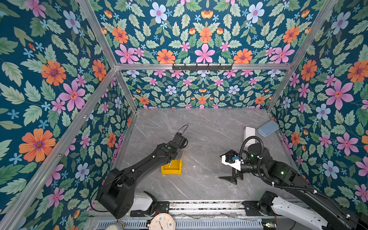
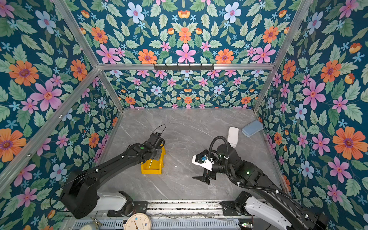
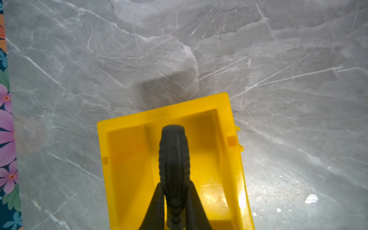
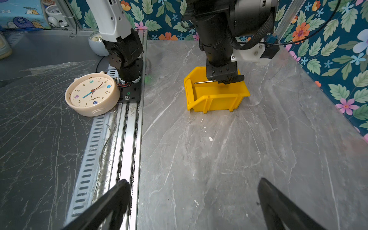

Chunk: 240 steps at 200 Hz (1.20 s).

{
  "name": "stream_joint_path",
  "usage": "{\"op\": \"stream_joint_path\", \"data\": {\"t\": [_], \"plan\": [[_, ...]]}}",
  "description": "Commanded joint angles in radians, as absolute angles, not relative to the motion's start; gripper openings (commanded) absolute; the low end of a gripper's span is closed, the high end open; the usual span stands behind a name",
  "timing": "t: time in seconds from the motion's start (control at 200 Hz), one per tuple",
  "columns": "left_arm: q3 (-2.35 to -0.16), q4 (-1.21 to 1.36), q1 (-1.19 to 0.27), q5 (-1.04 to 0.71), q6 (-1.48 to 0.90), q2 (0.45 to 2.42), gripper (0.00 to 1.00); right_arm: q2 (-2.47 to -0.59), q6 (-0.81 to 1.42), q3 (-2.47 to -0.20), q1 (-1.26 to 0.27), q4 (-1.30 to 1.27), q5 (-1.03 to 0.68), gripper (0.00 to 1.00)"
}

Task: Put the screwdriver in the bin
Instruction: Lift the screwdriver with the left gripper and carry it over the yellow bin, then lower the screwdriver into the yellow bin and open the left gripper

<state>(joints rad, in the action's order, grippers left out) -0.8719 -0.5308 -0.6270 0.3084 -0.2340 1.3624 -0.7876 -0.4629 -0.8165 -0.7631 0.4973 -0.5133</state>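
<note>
Screwdriver (image 3: pixel 174 169): your left hand (image 3: pixel 175 185) has it, clamped narrow on the black ribbed handle. In the left wrist view a finger (image 3: pixel 157 201) presses in on each side of the handle. You can see the thin silver shaft (image 4: pixel 204 82) in the right wrist view. It runs about level, near rim height, inside the open top of the bin (image 4: pixel 217 99), and points toward the low front lip. In both top views a short piece of shaft (image 1: pixel 170 164) shows past the left wrist, over the yellow inside of the bin (image 1: pixel 171 170). You cannot tell whether the tool touches the bin anywhere.

Bin: upright on the tabletop (image 1: pixel 199 129), left of centre, with its low lip facing the near edge. Nothing else shows inside it.

Clock (image 4: pixel 92 94): cream, round, lying face up just off the near edge of the tabletop, beside the base of the left arm.

Right hand (image 1: pixel 232 179): right of centre, well apart from the bin. Its jaws are spread wide and grip nothing. The fingers sit well above the tabletop.

Far right corner: a white box (image 1: pixel 250 133) stands behind the right arm. A pale blue pad (image 1: pixel 267 128) lies just beside the box, up against the flowered wall.
</note>
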Motion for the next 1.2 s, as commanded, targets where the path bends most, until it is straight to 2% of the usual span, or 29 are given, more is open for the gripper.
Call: {"op": "stream_joint_path", "data": {"t": [0.0,0.515,0.68,0.91,1.066,1.196], "plan": [[-0.857,-0.457,-0.621,0.292,-0.224,1.372,0.00,-0.778,-0.460,-0.822,-0.764,0.527,-0.506,0.99],[-0.785,-0.353,-0.618,0.255,-0.241,1.458,0.03,-0.780,-0.463,-0.818,-0.767,0.517,-0.512,0.99],[-0.769,-0.342,-0.618,0.253,-0.254,1.449,0.14,-0.783,-0.456,-0.815,-0.769,0.495,-0.516,0.99],[-0.769,-0.369,-0.618,0.250,-0.270,1.416,0.40,-0.783,-0.433,-0.806,-0.768,0.443,-0.526,0.99],[-0.784,-0.396,-0.618,0.261,-0.275,1.380,0.48,-0.785,-0.430,-0.798,-0.769,0.419,-0.513,0.99],[-0.812,-0.431,-0.620,0.283,-0.286,1.337,0.51,-0.768,-0.398,-0.785,-0.769,0.366,-0.489,0.99]]}}
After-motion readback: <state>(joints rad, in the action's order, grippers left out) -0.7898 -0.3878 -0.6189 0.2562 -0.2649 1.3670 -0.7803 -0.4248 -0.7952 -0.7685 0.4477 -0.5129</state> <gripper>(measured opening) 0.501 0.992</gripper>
